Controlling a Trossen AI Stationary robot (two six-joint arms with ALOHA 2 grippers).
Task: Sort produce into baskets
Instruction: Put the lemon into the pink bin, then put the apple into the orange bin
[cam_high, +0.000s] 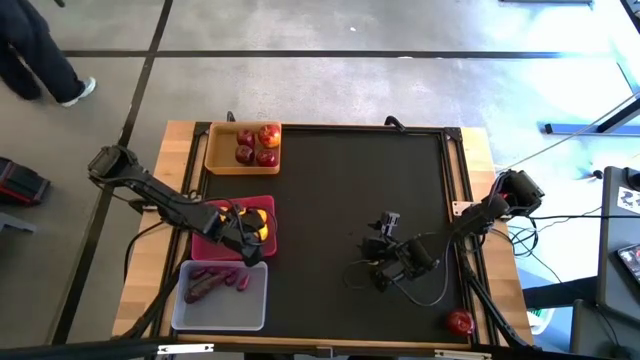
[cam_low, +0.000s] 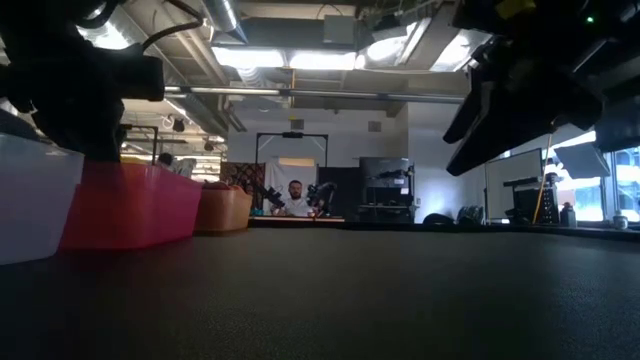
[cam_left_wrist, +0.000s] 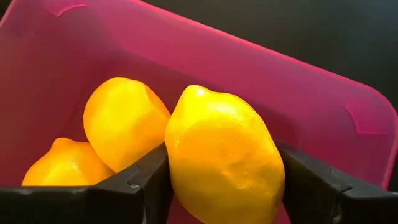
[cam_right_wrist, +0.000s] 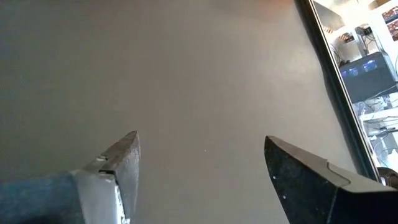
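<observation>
Low over the pink tray (cam_left_wrist: 298, 81), left gripper (cam_left_wrist: 221, 180) pinches a lemon (cam_left_wrist: 224, 155).

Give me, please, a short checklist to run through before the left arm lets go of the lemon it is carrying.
1. Lemon gripped between the left gripper fingers: ok.
2. Left gripper over the magenta-pink tray: ok, the tray's wall shows behind the lemon.
3. Tray holds matching produce only: ok, two other lemons lie in it.
4. Room in the tray for one more lemon: ok, bare pink floor shows beside them.
5. Right gripper out of the way: ok, open and empty over the bare black mat.
6. Produce left to sort: not ok, one apple lies at the table's near right corner, outside any tray.
</observation>
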